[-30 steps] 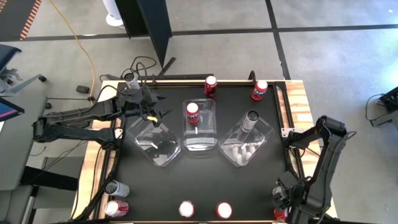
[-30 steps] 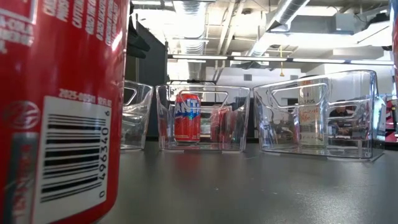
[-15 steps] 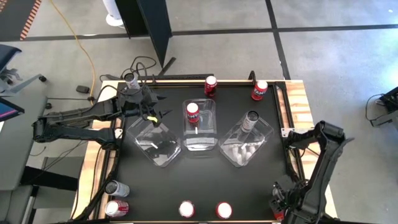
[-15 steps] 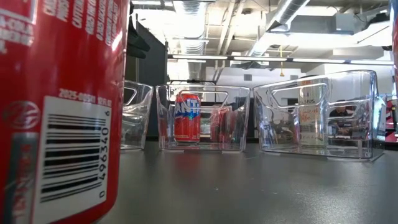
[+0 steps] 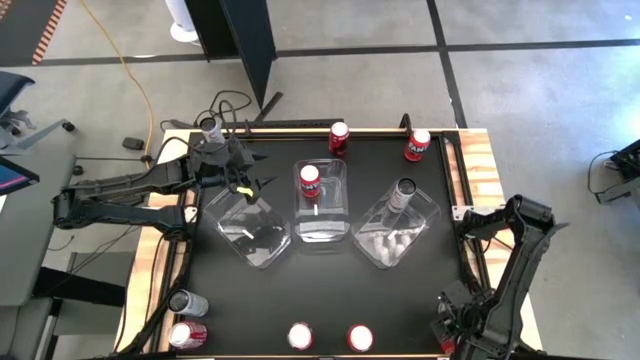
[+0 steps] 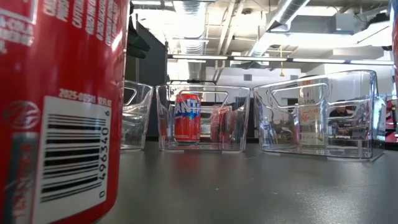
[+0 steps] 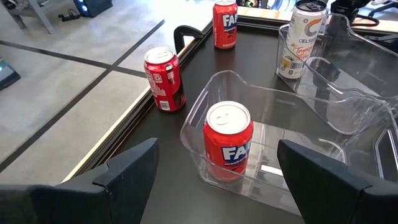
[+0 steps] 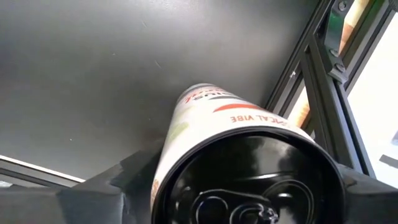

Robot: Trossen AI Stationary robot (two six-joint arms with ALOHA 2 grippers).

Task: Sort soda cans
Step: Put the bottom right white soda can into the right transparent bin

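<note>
A black surface [image 5: 320, 290] with wooden side edges carried three clear plastic bins [image 5: 322, 203] across the frame's middle. Two red cans [image 5: 339, 135] stood at its upper edge, two more [image 5: 300, 336] at the bottom centre, and a silver can [image 5: 187, 303] above a red one [image 5: 186, 334] at lower left.

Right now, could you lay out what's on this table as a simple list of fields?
Left clear plastic bin: no can inside
Middle clear plastic bin: one red soda can
Right clear plastic bin: one silver-topped pale can
Far edge: two red cans, one silver can
Near edge: three red cans, one silver-grey can
Left claw: open, empty, over the left bin's far end
Right claw: near right corner, at a white can
</note>
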